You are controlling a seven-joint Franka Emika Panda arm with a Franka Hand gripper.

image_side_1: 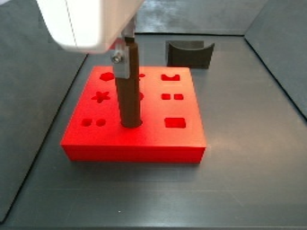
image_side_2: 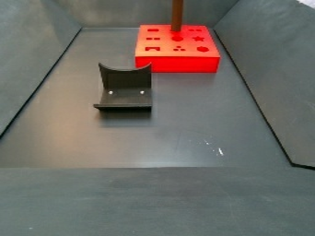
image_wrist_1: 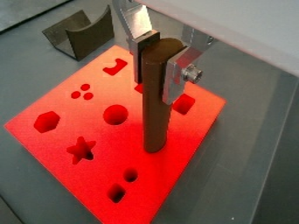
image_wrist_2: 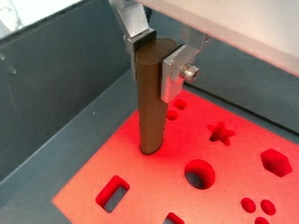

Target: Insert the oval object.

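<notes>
My gripper (image_wrist_1: 159, 59) is shut on the top of the oval object (image_wrist_1: 155, 105), a long brown peg held upright, as both wrist views show (image_wrist_2: 149, 96). The silver fingers (image_wrist_2: 176, 68) clamp its upper end. The peg stands over the red block with shaped holes (image_wrist_1: 197, 133), and its lower end meets the block's top near the middle of one edge. I cannot tell whether the tip sits inside a hole. In a side view the peg (image_side_1: 127, 90) rises from the block (image_side_1: 132, 149) under the gripper (image_side_1: 122, 49). The far side view shows the peg (image_side_2: 176, 13) on the block (image_side_2: 179, 63).
A small dark grey curved holder (image_side_2: 123, 88) stands on the grey floor apart from the block; it also shows in a wrist view (image_wrist_1: 76, 37) and a side view (image_side_1: 189, 52). Sloped grey walls (image_side_2: 37, 83) ring the floor.
</notes>
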